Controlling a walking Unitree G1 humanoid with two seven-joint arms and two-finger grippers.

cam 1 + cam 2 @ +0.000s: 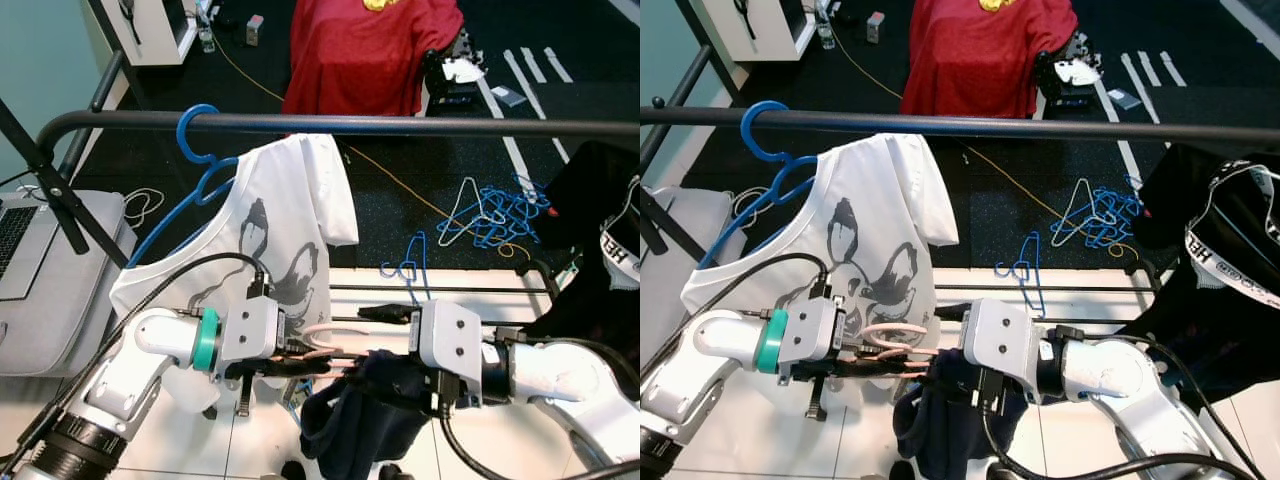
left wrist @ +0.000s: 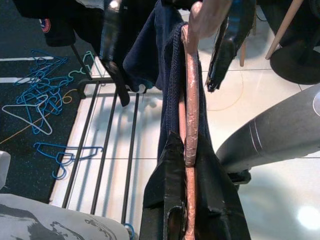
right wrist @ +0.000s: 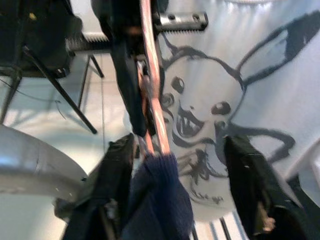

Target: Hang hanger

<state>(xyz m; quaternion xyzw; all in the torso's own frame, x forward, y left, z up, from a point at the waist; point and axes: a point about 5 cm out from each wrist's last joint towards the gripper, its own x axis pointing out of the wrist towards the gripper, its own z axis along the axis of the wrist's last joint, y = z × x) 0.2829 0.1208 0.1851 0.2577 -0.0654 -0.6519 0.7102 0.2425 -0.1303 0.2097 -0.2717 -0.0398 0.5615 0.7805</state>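
— Well, what is the left gripper [image 1: 902,358] doing?
— Low and left of centre in the head views, its fingers are pinched on a pink hanger [image 1: 890,340] that lies level between the two arms.
— And the right gripper [image 2: 170,55]?
— It faces the left one at lower centre, its fingers [image 3: 250,185] spread apart on either side of a navy garment [image 1: 365,415] draped over the hanger's far end.
— What lies around them?
— Just behind the left arm, a white printed T-shirt [image 1: 270,230] hangs on a blue hanger [image 1: 195,150] hooked over the black rail [image 1: 400,124] crossing the upper frame. Beyond it, at centre right, loose blue hangers [image 1: 495,215] lie on the dark floor [image 1: 400,200], and a red shirt [image 1: 370,50] sits at top centre.
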